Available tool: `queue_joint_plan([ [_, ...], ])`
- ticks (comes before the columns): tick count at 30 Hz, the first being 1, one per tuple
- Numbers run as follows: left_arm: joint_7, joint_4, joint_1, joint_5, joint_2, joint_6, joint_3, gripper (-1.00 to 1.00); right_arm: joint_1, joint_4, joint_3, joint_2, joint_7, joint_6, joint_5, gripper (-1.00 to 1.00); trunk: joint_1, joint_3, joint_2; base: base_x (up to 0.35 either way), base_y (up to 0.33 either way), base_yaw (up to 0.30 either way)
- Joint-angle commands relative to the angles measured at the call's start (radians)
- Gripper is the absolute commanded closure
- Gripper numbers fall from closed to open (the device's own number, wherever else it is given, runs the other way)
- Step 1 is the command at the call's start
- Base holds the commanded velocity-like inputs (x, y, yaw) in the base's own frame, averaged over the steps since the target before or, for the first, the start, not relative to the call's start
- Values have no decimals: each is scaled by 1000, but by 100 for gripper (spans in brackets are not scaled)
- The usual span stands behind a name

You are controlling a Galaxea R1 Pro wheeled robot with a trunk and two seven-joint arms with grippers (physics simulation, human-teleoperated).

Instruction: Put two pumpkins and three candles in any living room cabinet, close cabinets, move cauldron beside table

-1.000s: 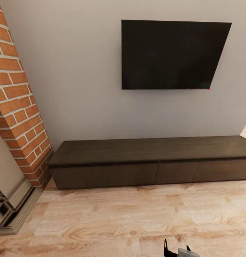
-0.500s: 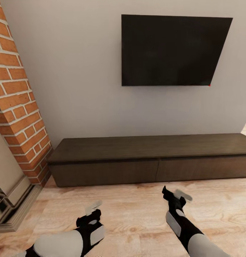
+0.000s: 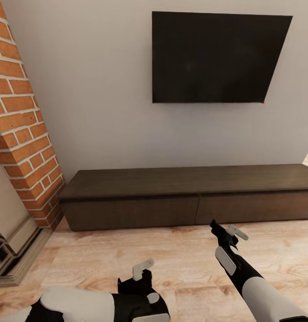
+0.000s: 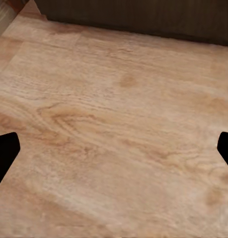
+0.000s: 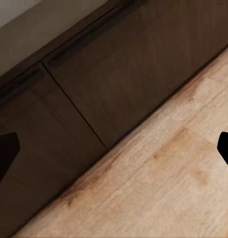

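Note:
The long, low dark-brown cabinet (image 3: 185, 197) stands against the white wall with both wide drawer fronts shut flush. My right gripper (image 3: 226, 231) hovers open over the floor just in front of the seam between the two fronts. In the right wrist view that seam (image 5: 76, 111) runs between my right gripper's (image 5: 114, 148) spread fingertips. Lower left, over bare floorboards, my left gripper (image 3: 136, 276) is open with nothing in it. The left wrist view has my left gripper (image 4: 114, 148) above wood floor, with the cabinet's base (image 4: 143, 17) beyond. The pumpkins, candles, cauldron and table are out of view.
A black TV (image 3: 214, 58) hangs on the wall above the cabinet. A brick fireplace column (image 3: 19, 129) with a stone base (image 3: 10, 255) juts out at the left, close to the cabinet's left end. Light wood floor (image 3: 181, 264) lies in front.
Both arms have come up into the head view. My right gripper has moved forward toward the cabinet front, and my left gripper has moved right. The camera has shifted slightly, so the cabinet and TV sit higher.

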Motion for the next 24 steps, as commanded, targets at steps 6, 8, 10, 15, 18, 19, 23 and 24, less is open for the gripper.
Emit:
queue_joint_plan([
  [6, 77, -412, -6, -149, 253, 140, 268, -100, -1, -16, 9, -15, 14, -3, -23, -100, 23, -20, -43, 0, 0, 0],
  [8, 65, -450, -6, -155, 310, 160, 327, -100, -1, -31, 8, -16, 23, -1, -24, -100, 31, -26, -57, 0, 0, 0],
  [10, 15, -481, -6, -156, 373, 174, 391, -100, -1, -79, 9, -14, 29, 24, -29, -100, 38, -32, -71, 0, 0, 0],
  [15, -118, -507, -6, -148, 471, 189, 453, -100, 0, -160, 11, -9, 34, 93, -73, -100, 55, -49, -100, 0, 0, 0],
  [18, -212, -544, -6, -101, 549, 210, 499, -100, 1, -235, 10, -10, 35, 161, -137, -100, 56, -60, -101, 0, 0, 0],
  [19, -277, -571, -6, -55, 600, 220, 517, -100, 1, -276, 10, -11, 39, 207, -195, -100, 57, -64, -101, 0, 0, 0],
  [23, -419, -610, -6, 15, 687, 228, 529, -100, 3, -327, 11, -14, 113, 270, -297, -100, 58, -80, -102, 0, 0, 0],
  [24, -440, -615, -6, 21, 698, 229, 529, -100, 4, -332, 11, -14, 135, 277, -305, -100, 59, -83, -102, 0, 0, 0],
])
